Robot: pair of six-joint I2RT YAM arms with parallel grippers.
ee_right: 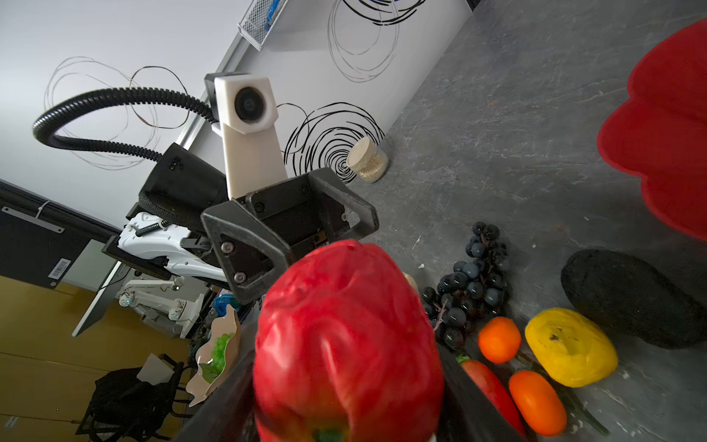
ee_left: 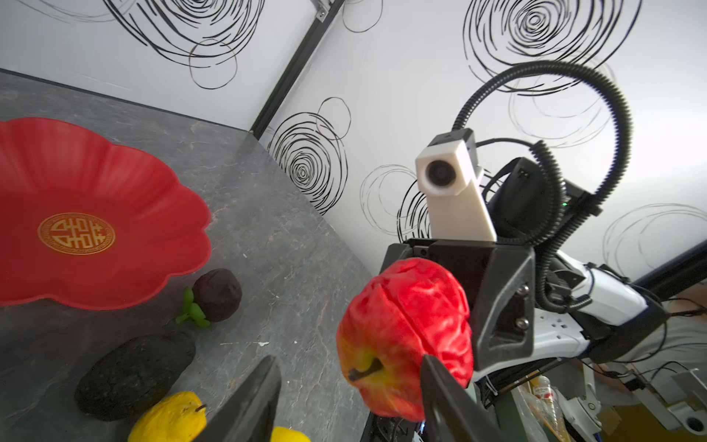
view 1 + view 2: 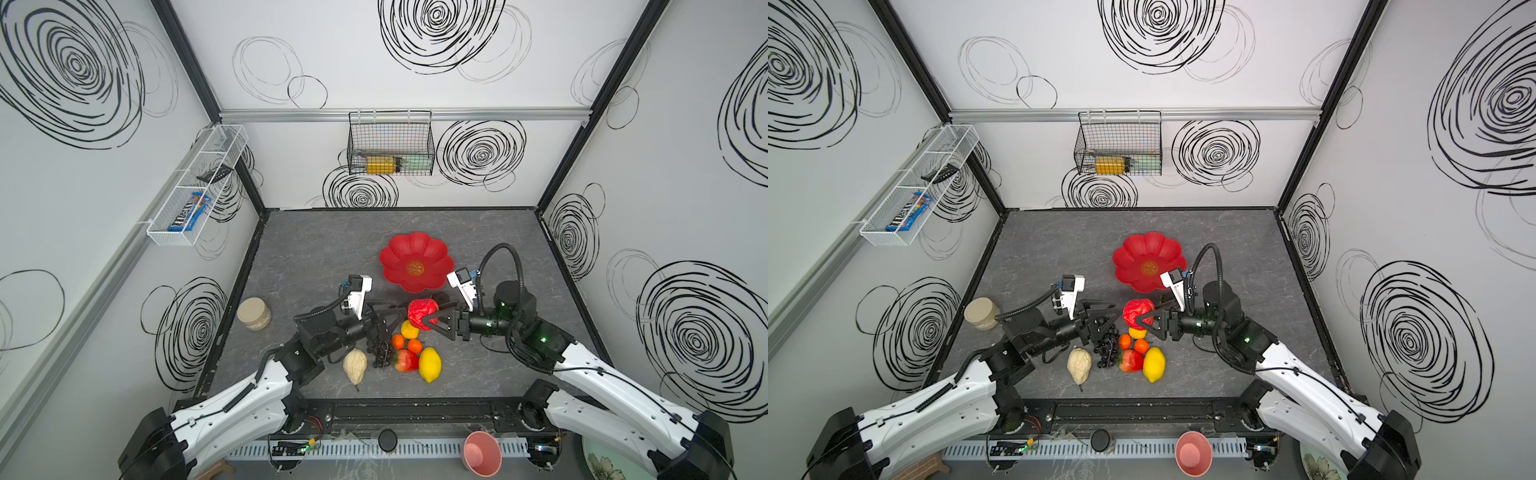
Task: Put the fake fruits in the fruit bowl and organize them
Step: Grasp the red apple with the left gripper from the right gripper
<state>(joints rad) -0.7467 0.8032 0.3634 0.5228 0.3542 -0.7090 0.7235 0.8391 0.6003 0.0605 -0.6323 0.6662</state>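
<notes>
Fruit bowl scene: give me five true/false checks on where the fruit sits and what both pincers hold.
1. The fruit bowl is empty. True.
2. The right pincer grips the red apple. True.
3. The mangosteen sits in the fruit bowl. False: it lies on the table, just outside the rim.
4. The left pincer holds the large lemon. False: it is open and empty, and the large lemon lies on the table.
5. The grape bunch lies on the table. True.

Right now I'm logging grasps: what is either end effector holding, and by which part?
The right end effector grips the red apple across its sides; the left end effector holds nothing.
</notes>
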